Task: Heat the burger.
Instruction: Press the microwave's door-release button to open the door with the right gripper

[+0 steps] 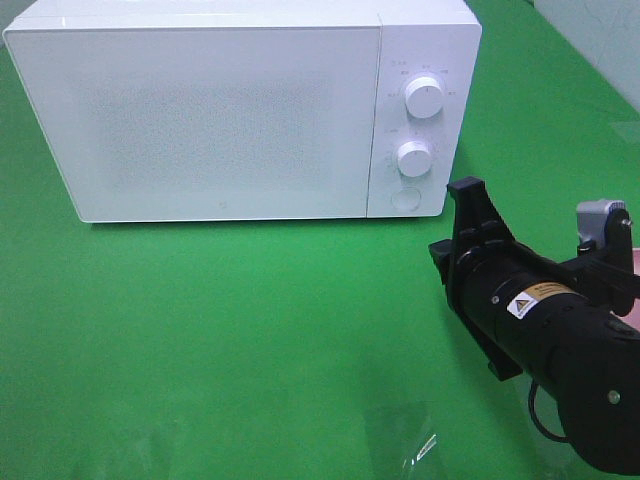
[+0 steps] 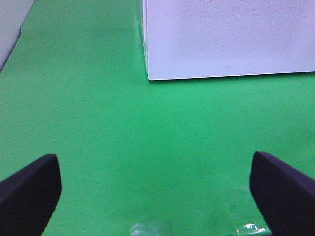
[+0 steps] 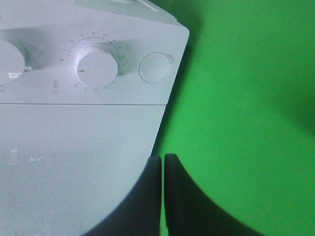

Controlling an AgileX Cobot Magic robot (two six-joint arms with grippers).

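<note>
Right fingers [image 3: 142, 206] pressed together on nothing, I hover near the closed microwave [image 1: 220, 110] — my left fingers [image 2: 29, 189] stand wide apart above the green tabletop [image 2: 147, 128].

Ext cam high, looks down at microwave [image 1: 230, 110] front on green table [image 1: 200, 330]; L wrist cam low, further off, faces door's lower corner; R wrist cam close, rolled sideways, on lower knob [image 3: 96, 66]; all share microwave.
</note>
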